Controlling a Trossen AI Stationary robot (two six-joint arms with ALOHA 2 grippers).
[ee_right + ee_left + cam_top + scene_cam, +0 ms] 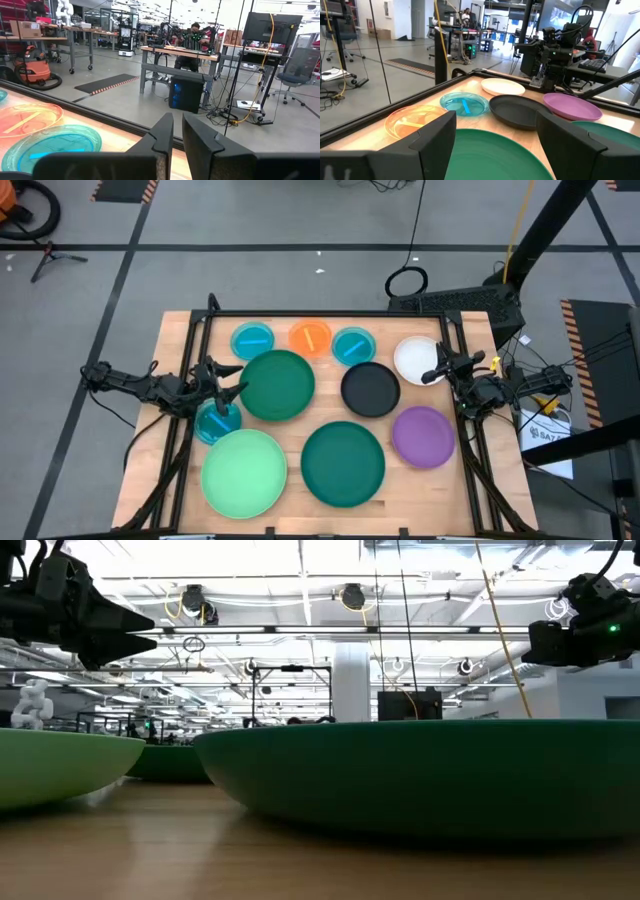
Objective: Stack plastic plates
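Note:
Several round plastic plates lie flat on the wooden table, none on another. Small blue, orange and blue plates line the far side, with a white one to their right. Mid-table lie a dark green and a black plate. Nearer lie a light green, a second dark green and a purple plate. Another small blue plate lies under my left gripper, which hovers open and level at the left. My right gripper hovers shut beside the white plate.
A dark metal frame runs along the table's far and side edges. Cables hang off the right arm. Bare wood shows between the plates near the front edge. In the wrist views, desks, equipment and a seated person are beyond the table.

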